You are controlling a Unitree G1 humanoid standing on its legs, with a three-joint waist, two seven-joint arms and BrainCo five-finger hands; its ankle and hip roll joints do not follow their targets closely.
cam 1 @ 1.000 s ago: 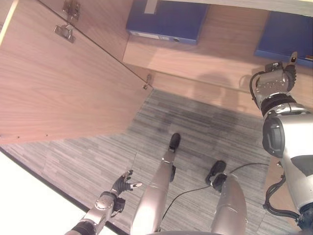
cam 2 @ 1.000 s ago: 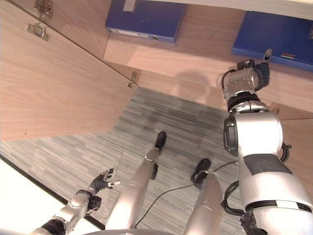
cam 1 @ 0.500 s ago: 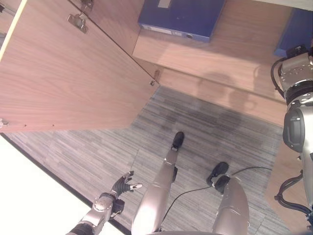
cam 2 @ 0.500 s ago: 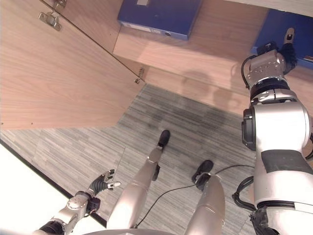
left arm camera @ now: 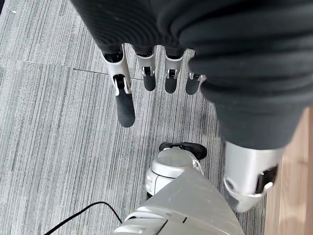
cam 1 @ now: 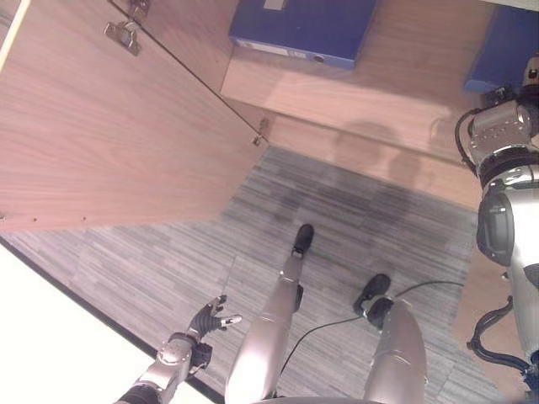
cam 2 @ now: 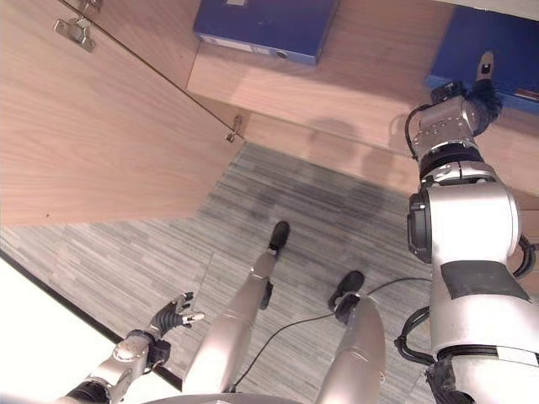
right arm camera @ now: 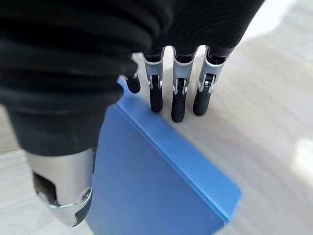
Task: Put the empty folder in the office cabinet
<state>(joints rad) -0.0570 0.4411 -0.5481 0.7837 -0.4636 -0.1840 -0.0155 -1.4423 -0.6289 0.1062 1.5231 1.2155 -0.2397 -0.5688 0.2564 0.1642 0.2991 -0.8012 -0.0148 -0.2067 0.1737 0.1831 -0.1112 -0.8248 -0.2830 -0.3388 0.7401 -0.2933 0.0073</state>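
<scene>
Two blue folders lie flat on the cabinet's wooden shelf [cam 1: 379, 93]: one at the left [cam 1: 303, 34], one at the right [cam 2: 497, 46]. My right hand [cam 2: 473, 91] is raised to the right folder's near corner. In the right wrist view its straight fingers [right arm camera: 178, 105] rest against the edge of that blue folder [right arm camera: 156, 181], and nothing is gripped. My left hand [cam 1: 208, 320] hangs low at the lower left over the carpet, its fingers [left arm camera: 126, 105] relaxed and holding nothing.
The cabinet's left door [cam 1: 109, 143] stands open, swung out toward me, with metal hinges [cam 1: 122, 38] near its top. Grey striped carpet [cam 1: 168, 261] lies below the cabinet. A white surface [cam 1: 50, 337] borders the lower left.
The head camera shows nearly the same view as before. My right hand stays at the right folder's corner. The left hand has hardly moved.
</scene>
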